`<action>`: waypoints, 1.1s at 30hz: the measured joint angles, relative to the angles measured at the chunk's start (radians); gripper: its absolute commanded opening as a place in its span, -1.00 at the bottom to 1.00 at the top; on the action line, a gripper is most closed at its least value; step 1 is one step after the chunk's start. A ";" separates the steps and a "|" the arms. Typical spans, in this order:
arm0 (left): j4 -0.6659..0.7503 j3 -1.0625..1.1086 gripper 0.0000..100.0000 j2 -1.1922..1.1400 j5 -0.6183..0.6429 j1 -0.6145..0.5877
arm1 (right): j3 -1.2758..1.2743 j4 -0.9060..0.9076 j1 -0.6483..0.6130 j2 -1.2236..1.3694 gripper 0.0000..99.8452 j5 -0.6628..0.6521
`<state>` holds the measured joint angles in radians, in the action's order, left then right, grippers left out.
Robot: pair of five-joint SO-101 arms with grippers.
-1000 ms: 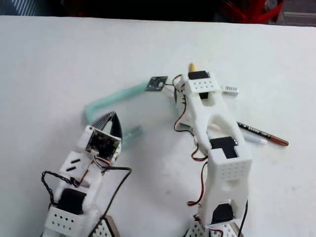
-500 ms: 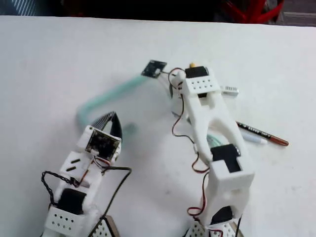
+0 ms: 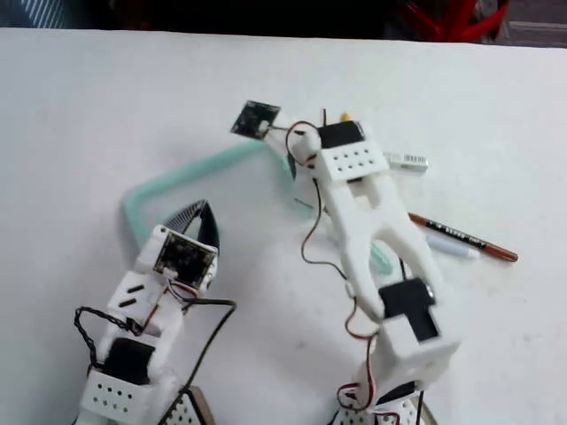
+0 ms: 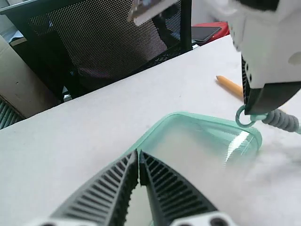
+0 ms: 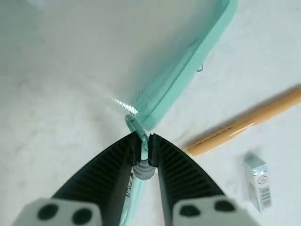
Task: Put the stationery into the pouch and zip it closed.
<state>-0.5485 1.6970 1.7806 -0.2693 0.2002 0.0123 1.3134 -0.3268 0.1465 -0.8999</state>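
Two grippers are at one pouch (image 4: pixel 197 146), a soft, translucent sleeve with a mint-green fabric border and rounded corners, lying flat on the matte white table (image 3: pixel 106 97). The left gripper (image 4: pixel 138 157) has black, ribbed, wedge-shaped fingers pressed together so that only a thin slit remains between them. They are closed on nothing over the pouch. The plastic film shows a few glossy creases near the far corner.

The right gripper (image 5: pixel 143 141), with the same black ribbed fingers, is clamped narrowly on the zipper pull (image 5: pixel 142 170). This is a short grey ribbed tab hanging from a small mint ring at the pouch's other corner. The zip track runs away from it as a straight band of woven green tape.

Outside the pouch, just beside that corner, lies a slim orange pencil (image 5: pixel 249 121), round-bodied with dark print along it. Near it is a small white rectangular block with a barcode label (image 5: pixel 257 181). Farther along the table, beside the right arm's white perforated housing, a thin reddish-brown pen (image 3: pixel 461 236) with a dark grip lies at an angle. A shorter white pen (image 3: pixel 458 251) lies just beside it.
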 measured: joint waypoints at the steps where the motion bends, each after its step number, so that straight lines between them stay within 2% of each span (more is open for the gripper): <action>1: 0.000 0.000 -0.95 0.000 0.000 0.000 | -0.025 0.018 0.011 -0.032 -0.96 -0.029; 5: 0.000 0.000 -0.95 0.000 0.000 0.000 | -0.181 0.123 0.095 -0.132 -0.96 -0.239; 9: 0.000 0.000 -0.95 0.000 0.000 0.000 | -0.288 0.218 0.255 -0.181 -0.95 -0.502; 11: 0.000 0.000 -0.95 0.000 0.000 0.000 | -0.298 0.241 0.331 -0.190 -0.87 -0.580; 14: 0.000 0.000 -0.95 0.000 0.000 0.000 | -0.304 0.299 0.371 -0.195 -0.61 -0.617; 16: 0.000 0.000 -0.95 0.000 0.000 0.000 | -0.304 0.334 0.371 -0.198 -0.46 -0.623; 18: 0.000 0.000 -0.95 0.000 0.000 0.000 | -0.304 0.354 0.362 -0.198 -0.45 -0.624; 25: 0.000 0.000 -0.95 0.000 0.000 0.000 | -0.301 0.344 0.196 -0.198 -0.72 -0.611; 28: 0.000 0.000 -0.95 0.000 0.000 0.000 | -0.276 0.215 0.100 -0.198 -0.71 -0.453; 31: 0.000 0.000 -0.95 0.000 0.000 0.000 | -0.281 0.002 0.063 -0.198 -0.57 -0.244; 33: 0.000 0.000 -0.95 0.000 0.000 0.000 | -0.316 -0.121 0.054 -0.192 -0.48 -0.158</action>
<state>-0.5485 1.6970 1.7806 -0.2693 0.2002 -0.3038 1.1922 -0.2731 -0.0453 -1.0579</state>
